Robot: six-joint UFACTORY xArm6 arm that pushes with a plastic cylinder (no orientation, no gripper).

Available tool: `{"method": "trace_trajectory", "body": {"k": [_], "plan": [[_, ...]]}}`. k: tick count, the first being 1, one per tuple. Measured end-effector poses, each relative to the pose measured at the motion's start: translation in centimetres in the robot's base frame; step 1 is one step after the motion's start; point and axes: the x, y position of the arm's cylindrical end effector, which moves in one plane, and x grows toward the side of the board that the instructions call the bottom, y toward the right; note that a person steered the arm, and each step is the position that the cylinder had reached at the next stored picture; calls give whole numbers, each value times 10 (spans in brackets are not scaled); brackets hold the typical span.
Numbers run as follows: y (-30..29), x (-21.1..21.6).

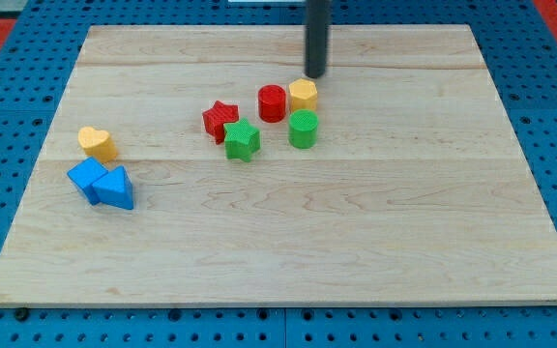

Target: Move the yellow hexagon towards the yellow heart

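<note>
The yellow hexagon [304,94] sits near the top middle of the wooden board [356,222], touching or nearly touching the red cylinder [272,102] on its left. The yellow heart [97,143] lies far to the view's left. My tip [316,73] is just above and slightly right of the yellow hexagon, close to it; I cannot tell whether it touches.
A green cylinder [303,129] stands just below the hexagon. A red star [220,120] and a green star [242,139] lie between hexagon and heart. A blue cube-like block [87,178] and a blue triangle [115,188] sit below the heart.
</note>
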Motion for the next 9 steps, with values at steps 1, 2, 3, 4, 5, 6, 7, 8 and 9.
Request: {"method": "trace_trajectory", "body": {"k": [1, 2, 3, 4, 5, 6, 7, 8, 9], "plan": [[16, 56], [-20, 48], [-26, 7], [-71, -10], [-97, -5], [-140, -12], [-160, -33], [-171, -25], [-187, -10]]}}
